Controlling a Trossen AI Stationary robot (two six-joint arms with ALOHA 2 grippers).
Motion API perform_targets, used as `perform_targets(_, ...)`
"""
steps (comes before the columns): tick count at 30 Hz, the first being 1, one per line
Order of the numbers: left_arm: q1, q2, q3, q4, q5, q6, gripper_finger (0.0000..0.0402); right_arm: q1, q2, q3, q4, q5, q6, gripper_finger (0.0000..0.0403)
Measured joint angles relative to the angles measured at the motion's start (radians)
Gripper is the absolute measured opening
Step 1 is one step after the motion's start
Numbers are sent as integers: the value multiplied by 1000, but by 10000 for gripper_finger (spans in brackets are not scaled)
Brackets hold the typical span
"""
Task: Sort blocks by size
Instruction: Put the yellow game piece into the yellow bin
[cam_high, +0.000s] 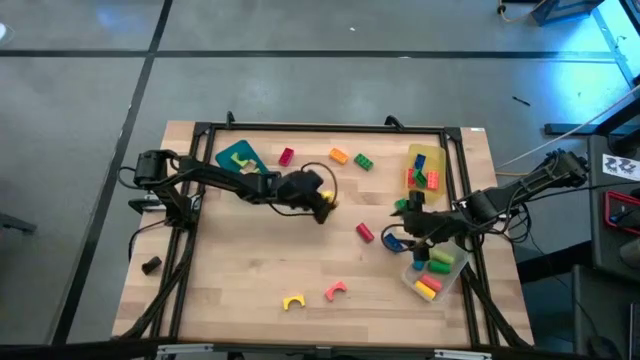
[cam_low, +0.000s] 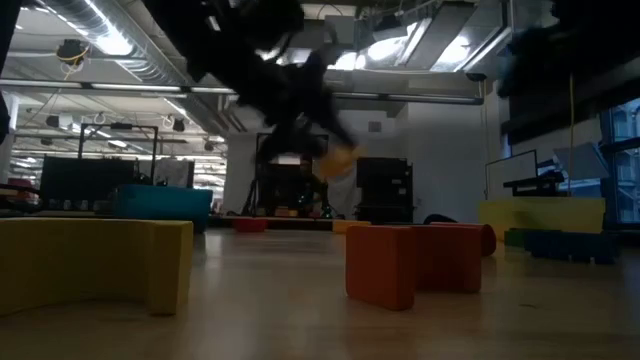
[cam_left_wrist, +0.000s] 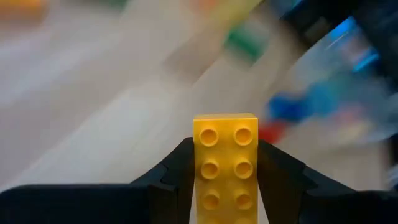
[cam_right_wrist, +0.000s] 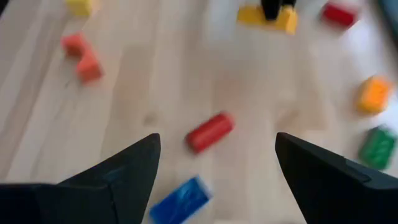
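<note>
1. Teal tray (cam_high: 238, 157) at table's left edge; probably a size bin.
2. Left gripper (cam_high: 322, 203) mid-table, fingers clamped on yellow brick (cam_left_wrist: 225, 160), lifted clear for carrying.
3. Red cylinder (cam_high: 364, 232) lies loose between arms, possibly obstructing.
4. Right gripper (cam_high: 412, 225), fingers spread, empty, near clear tray (cam_high: 452, 278).

Wood table (cam_high: 250, 290): scattered blocks (cam_high: 363, 232), teal tray (cam_high: 238, 156), yellow tray (cam_high: 420, 155), clear tray (cam_high: 450, 275).
</note>
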Motion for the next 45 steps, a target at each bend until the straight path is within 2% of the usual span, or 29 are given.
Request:
perform_targets(5, 8, 0, 0, 401, 0, 38, 126, 0, 1, 0, 109, 183, -43, 319)
perform_targets(9, 21, -1, 0, 655, -2, 152, 128, 0, 1, 0, 215, 344, -44, 319)
perform_targets(12, 26, -1, 1, 765, -2, 279, 131, 0, 1, 0, 325, 421, -44, 319)
perform_targets(15, 20, -1, 1, 822, -2, 423, 133, -7, 1, 0, 441, 423, -80, 319)
perform_targets(17, 10, -1, 1, 844, -1, 510, 133, -30, 1, 0, 505, 380, -117, 319)
perform_targets(21, -21, -1, 1, 851, -1, 628, 134, -123, 1, 0, 569, 218, -142, 319)
perform_targets(27, -70, -1, 1, 853, 0, 742, 135, -278, 23, 0, 614, -16, -142, 319)
perform_targets(32, -100, -1, 1, 871, 0, 809, 135, -354, 67, 0, 684, -249, -148, 319)
perform_targets(39, -121, -1, 1, 871, 0, 811, 135, -380, 141, 0, 802, -384, -196, 319)
perform_targets(45, -127, -1, 1, 870, 0, 810, 135, -380, 169, 0, 872, -385, -209, 319)
